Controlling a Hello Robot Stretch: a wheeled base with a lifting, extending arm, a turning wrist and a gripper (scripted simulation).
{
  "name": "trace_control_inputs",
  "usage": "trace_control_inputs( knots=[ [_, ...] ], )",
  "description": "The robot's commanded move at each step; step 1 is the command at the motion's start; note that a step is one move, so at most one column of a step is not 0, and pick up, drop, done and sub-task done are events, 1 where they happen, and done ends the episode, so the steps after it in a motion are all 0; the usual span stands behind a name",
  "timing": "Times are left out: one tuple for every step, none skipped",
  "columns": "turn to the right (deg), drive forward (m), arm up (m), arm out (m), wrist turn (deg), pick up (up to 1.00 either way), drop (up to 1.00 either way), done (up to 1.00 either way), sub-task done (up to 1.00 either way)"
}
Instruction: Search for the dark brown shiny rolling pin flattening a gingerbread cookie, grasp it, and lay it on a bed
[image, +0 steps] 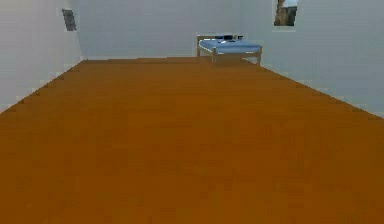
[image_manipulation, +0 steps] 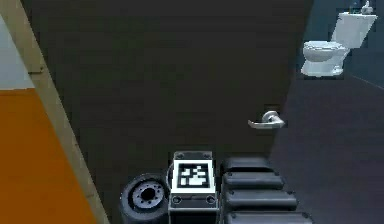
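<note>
One bed (image: 228, 47) far ahead | jaws low by dark door (image_manipulation: 180, 80) | hold: cannot tell

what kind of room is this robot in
Probably a sparse bedroom in a house: a bed stands by the far wall on an orange floor. In the arm side view, a dark door with a lever handle and a white toilet to its right suggest an adjoining bathroom.

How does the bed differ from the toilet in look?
Colour: the bed has a blue-grey top on a pale frame; the toilet is all white. Shape: the bed is low and wide, the toilet upright with a tank behind its bowl. Shared: both have pale parts.
</note>
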Motion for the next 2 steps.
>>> trace_control_inputs(
  knots=[
    [0.0, 1.0, 0.0, 0.0, 0.0, 0.0, 0.0, 0.0, 0.0],
    [0.0, 1.0, 0.0, 0.0, 0.0, 0.0, 0.0, 0.0, 0.0]
  ],
)
